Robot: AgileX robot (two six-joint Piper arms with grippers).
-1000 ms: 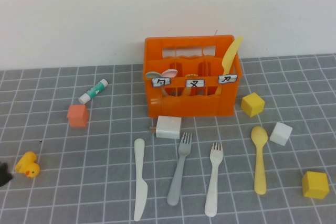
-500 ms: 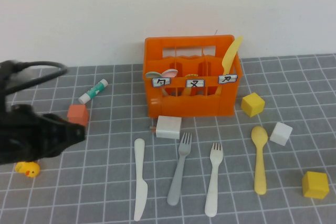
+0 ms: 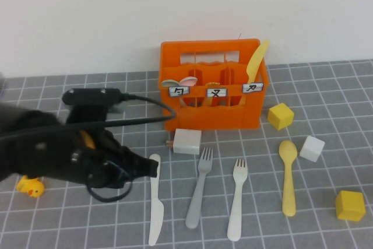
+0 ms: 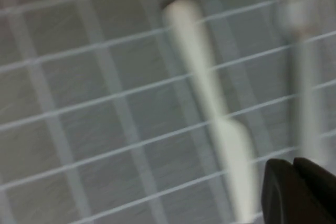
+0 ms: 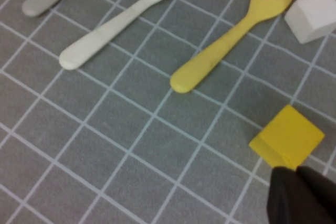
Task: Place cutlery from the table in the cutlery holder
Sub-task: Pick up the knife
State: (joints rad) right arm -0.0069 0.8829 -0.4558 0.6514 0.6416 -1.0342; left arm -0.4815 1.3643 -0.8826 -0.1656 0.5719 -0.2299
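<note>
Four pieces of cutlery lie side by side on the tiled table (image 3: 326, 86): a white knife (image 3: 154, 199), a grey fork (image 3: 199, 188), a white fork (image 3: 237, 199) and a yellow spoon (image 3: 288, 182). Behind them stands the orange cutlery holder (image 3: 213, 115), with a yellow piece (image 3: 256, 59) upright in its right compartment. My left gripper (image 3: 152, 168) is shut and empty, its tip beside the upper end of the knife (image 4: 210, 103). In the left wrist view the left gripper (image 4: 292, 163) shows closed. The right gripper (image 5: 296, 174) is shut, hovering near a yellow cube (image 5: 287, 137) and the spoon (image 5: 231, 38).
A white block (image 3: 187, 141) lies just in front of the holder. Right of the cutlery sit a yellow cube (image 3: 281, 115), a white cube (image 3: 312, 148) and another yellow cube (image 3: 349, 204). A yellow duck (image 3: 30, 186) stands at the far left. A wall closes the back.
The left arm has swept in from the left edge across the table to the top end of the white knife. The cutlery has not moved.
</note>
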